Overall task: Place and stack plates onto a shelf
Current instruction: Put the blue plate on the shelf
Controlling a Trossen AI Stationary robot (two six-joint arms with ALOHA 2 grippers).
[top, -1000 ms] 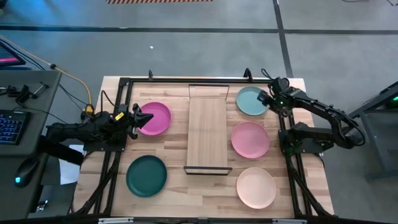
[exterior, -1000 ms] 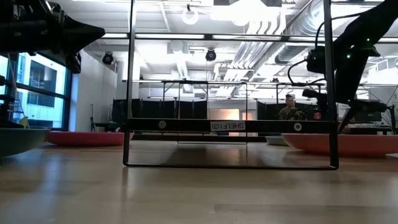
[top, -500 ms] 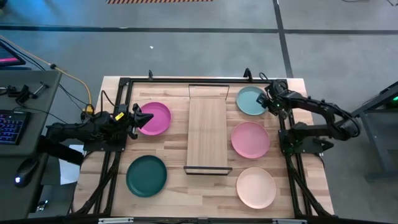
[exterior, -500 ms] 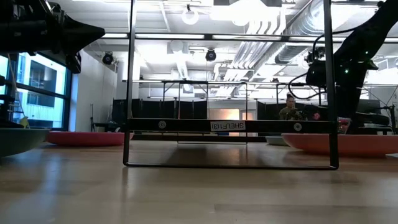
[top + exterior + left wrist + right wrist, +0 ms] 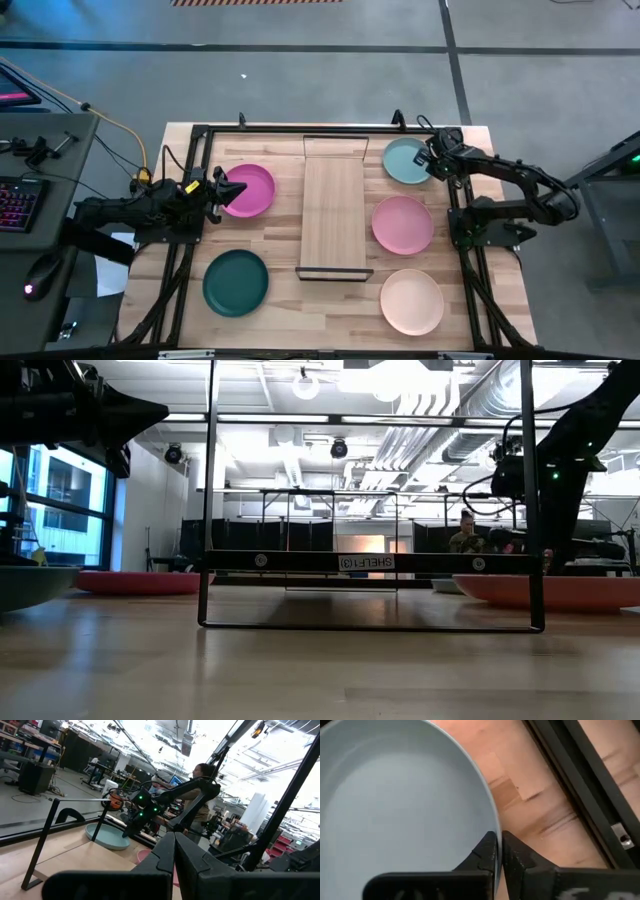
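The pale teal plate (image 5: 403,160) lies at the far right of the table, with my right gripper (image 5: 432,163) shut on its right rim. My left gripper (image 5: 228,190) is shut on nothing and hovers above the table (image 5: 150,410), over the left edge of the magenta plate (image 5: 252,190). The shelf (image 5: 333,215), a light wood board in a black wire frame, stands in the middle. The light pink plate (image 5: 402,224) and the cream plate (image 5: 411,301) lie flat to its right. The dark green plate (image 5: 236,282) lies at the near left. My right gripper pinches the teal plate's rim (image 5: 493,822) on the plate's right side, one finger inside the rim and one outside. The fingers (image 5: 487,851) slant down from the table's right. The plate sits level, its bottom on the table as far as shows.
Black frame bars (image 5: 462,235) run along the table's left and right sides, one close beside my right gripper. The shelf's tall wire end frame (image 5: 370,622) stands toward the near edge. A person (image 5: 465,535) is in the room behind the table.
My right gripper has come down to the teal plate's right rim and stands lower now. My left arm has kept still.
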